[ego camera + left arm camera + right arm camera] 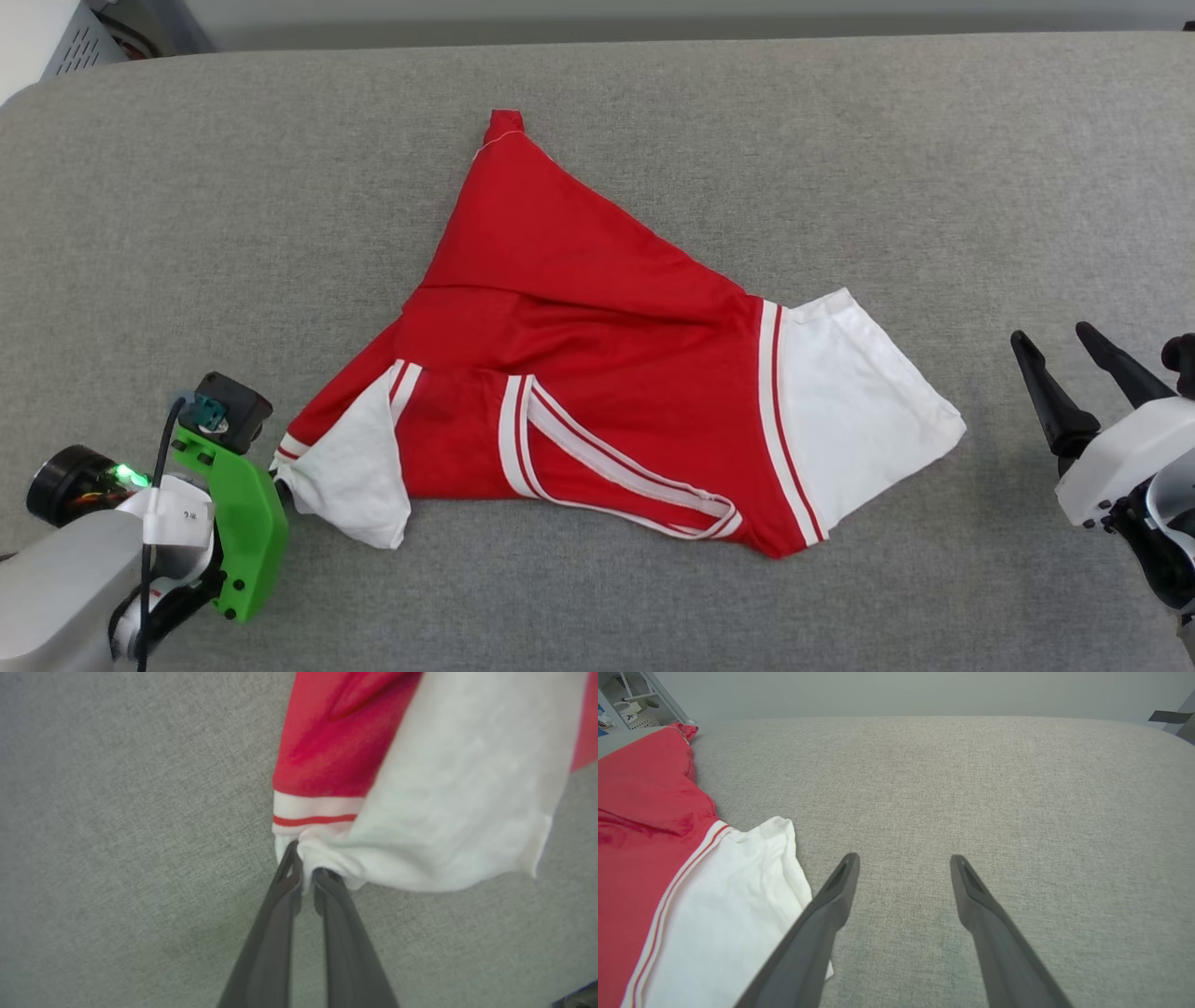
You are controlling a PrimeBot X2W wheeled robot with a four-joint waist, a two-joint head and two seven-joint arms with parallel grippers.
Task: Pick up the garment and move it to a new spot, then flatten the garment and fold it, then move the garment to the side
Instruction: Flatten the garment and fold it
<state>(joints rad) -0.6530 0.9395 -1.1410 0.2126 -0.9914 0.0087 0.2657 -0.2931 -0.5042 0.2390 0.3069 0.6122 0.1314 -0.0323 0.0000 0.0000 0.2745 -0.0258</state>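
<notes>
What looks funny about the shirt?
The shirt lies crooked and rumpled on the grey surface, folded over itself to a point at the far end. One white sleeve is bunched where the left gripper pinches it.

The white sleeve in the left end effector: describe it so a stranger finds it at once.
On the grey fabric-covered table lies a red jersey T-shirt with white short sleeves. Follow it to its left end, by the green-bracketed left end effector. That white sleeve is bunched and pinched between the dark fingers, unlike the other sleeve, spread flat at the right.
</notes>
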